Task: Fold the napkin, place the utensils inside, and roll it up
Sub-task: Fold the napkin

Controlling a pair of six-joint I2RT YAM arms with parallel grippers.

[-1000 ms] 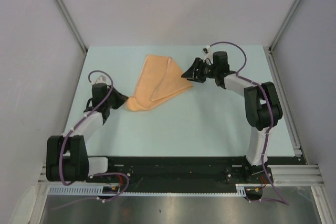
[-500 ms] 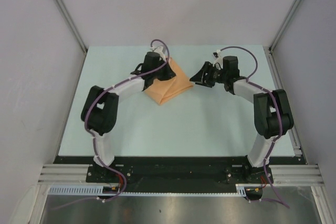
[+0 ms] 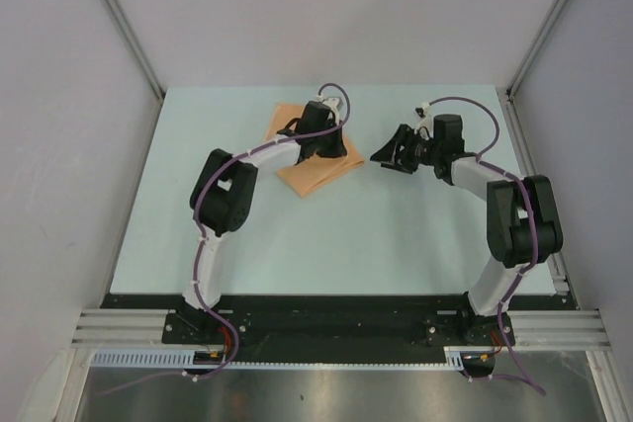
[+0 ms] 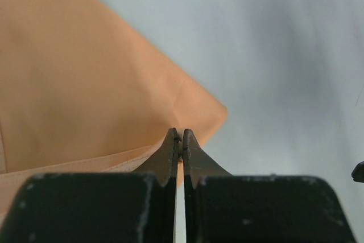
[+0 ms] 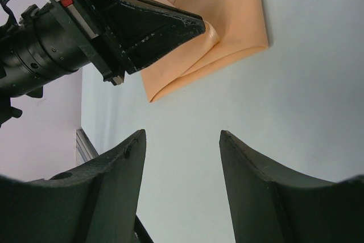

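Observation:
The peach-orange napkin (image 3: 315, 171) lies folded on the pale table at the far middle; it also shows in the left wrist view (image 4: 85, 89) and the right wrist view (image 5: 227, 21). My left gripper (image 3: 326, 145) is over the napkin's right part, shut on a fold of the cloth (image 4: 180, 140). My right gripper (image 3: 381, 158) is open and empty just right of the napkin, over bare table (image 5: 182, 135). The left gripper also shows in the right wrist view (image 5: 200, 27) on the napkin. The teal utensil is out of view.
The pale blue table (image 3: 396, 234) is bounded by grey walls at left, back and right, with metal rails along the edges. The arm bases stand at the near edge (image 3: 326, 323).
My left gripper has carried the napkin's lower left corner up and to the right, folding the cloth over itself. My right gripper has drawn back a little to the right.

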